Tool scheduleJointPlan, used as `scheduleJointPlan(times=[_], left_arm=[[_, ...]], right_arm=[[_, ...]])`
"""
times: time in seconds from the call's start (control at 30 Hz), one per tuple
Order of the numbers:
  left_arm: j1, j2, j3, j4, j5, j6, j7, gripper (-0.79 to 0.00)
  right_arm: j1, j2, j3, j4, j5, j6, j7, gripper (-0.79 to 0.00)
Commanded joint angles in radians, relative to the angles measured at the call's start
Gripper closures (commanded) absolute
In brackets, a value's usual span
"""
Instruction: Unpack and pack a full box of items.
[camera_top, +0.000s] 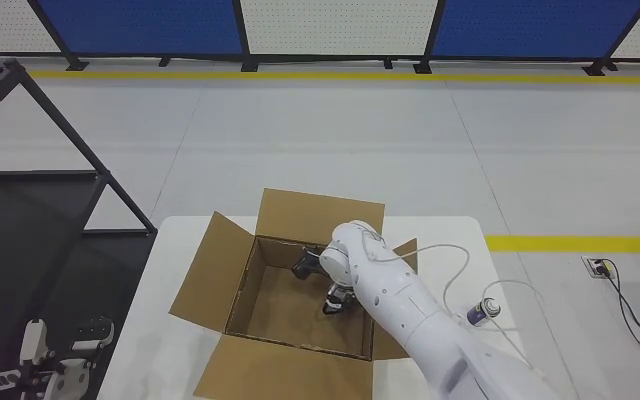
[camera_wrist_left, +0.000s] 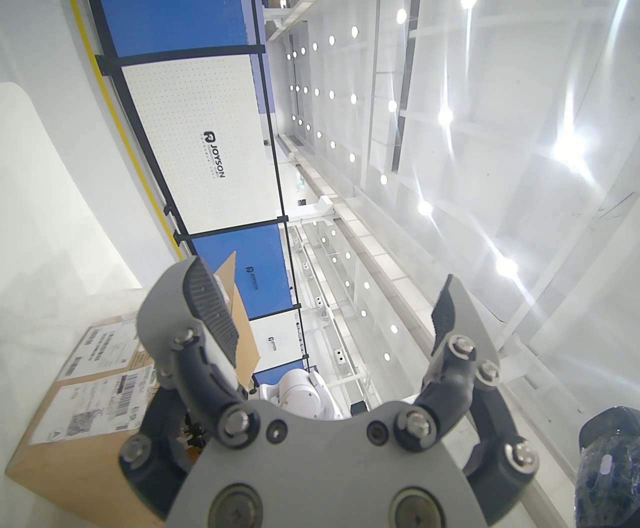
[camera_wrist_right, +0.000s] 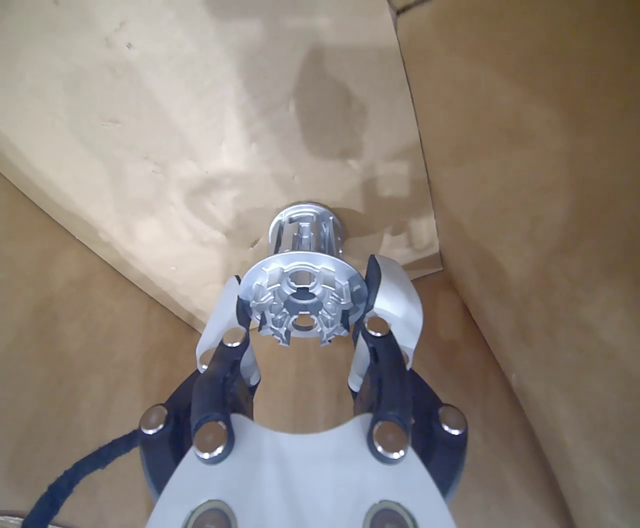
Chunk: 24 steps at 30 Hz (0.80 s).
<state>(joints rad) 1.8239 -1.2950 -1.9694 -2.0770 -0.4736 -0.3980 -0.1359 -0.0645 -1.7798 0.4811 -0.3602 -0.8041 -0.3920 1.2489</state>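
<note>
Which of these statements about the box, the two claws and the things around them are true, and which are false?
1. The right claw grips a metal part inside the box. True.
2. The left claw is shut on a cloth. False: it is open and empty.
3. The box flaps are closed. False: they stand open.
4. A small bottle sits on the table outside the box. True.

Silver flanged part (camera_wrist_right: 302, 297) inside open box (camera_top: 285, 310)
</note>
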Motion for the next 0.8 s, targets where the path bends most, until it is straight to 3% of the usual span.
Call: scheduleJointPlan(times=[0.0,0.1,0.47,0.63,0.77], left_arm=[[0.0,0.0,0.0,0.0,0.0,0.0,0.0,-0.785],[0.0,0.0,0.0,0.0,0.0,0.0,0.0,-0.785],[0.0,0.0,0.0,0.0,0.0,0.0,0.0,-0.785],[0.0,0.0,0.0,0.0,0.0,0.0,0.0,-0.785],[0.0,0.0,0.0,0.0,0.0,0.0,0.0,-0.785]], right_arm=[[0.007,0.0,0.004,-0.003,0.0,-0.009,-0.005,-0.12],[0.016,0.002,0.009,-0.019,-0.006,-0.018,-0.016,-0.006],[0.018,0.065,0.062,-0.206,-0.058,0.02,0.007,0.0],[-0.043,0.139,0.137,-0.435,-0.106,0.057,0.073,0.0],[-0.164,0.223,0.252,-0.73,-0.174,0.073,0.177,0.0]])
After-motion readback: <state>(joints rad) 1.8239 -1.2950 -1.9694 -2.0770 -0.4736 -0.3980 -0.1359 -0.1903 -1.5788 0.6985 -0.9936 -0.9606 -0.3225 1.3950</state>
